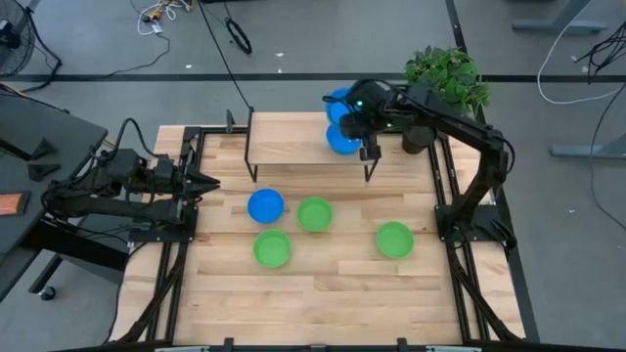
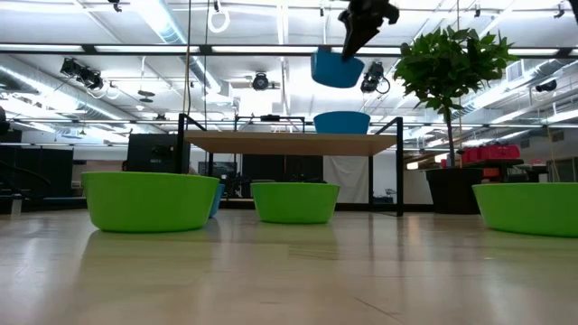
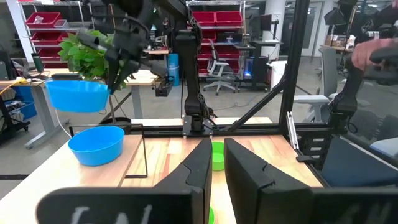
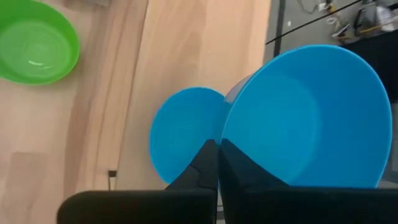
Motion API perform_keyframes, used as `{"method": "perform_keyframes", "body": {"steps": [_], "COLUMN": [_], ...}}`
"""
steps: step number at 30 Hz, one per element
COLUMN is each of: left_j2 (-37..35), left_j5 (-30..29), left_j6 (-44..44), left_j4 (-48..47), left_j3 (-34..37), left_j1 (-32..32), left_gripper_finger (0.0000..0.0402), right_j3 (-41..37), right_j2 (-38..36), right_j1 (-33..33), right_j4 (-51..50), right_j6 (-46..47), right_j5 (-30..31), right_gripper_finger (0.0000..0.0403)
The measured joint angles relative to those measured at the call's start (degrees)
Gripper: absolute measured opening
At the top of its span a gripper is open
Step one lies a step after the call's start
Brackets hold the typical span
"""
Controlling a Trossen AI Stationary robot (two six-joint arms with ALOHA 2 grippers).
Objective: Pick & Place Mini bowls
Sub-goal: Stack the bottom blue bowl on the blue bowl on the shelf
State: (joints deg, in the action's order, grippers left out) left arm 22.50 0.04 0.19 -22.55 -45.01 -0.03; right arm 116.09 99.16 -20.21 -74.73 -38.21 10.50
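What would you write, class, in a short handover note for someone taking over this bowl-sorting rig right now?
Right pincer: shut on the rim of a bright blue round plastic mini bowl, held in the air above the raised wooden shelf.
Left pincer: empty, parked at the table's left edge.
Done: one blue bowl on the shelf.
Left: held bowl to set down; one blue bowl and three green bowls on the table.
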Motion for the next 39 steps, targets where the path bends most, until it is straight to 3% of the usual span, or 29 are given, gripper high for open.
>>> {"method": "perform_keyframes", "body": {"steps": [22,39], "left_j2": [-0.01,0.0], "left_j5": [0.02,0.01], "left_j6": [0.0,0.0], "left_j4": [0.02,0.01], "left_j3": [0.01,0.0], "left_j1": [-0.01,0.0], "left_gripper_finger": [0.0048,0.0048], "right_j3": [-4.68,-4.68], "right_j2": [3.17,3.09], "right_j1": [-1.03,-1.0], "right_j4": [-2.54,-3.48], "right_j6": [0.9,0.29], "right_j5": [0.35,-4.58], "right_gripper_finger": [0.0,0.0]}}
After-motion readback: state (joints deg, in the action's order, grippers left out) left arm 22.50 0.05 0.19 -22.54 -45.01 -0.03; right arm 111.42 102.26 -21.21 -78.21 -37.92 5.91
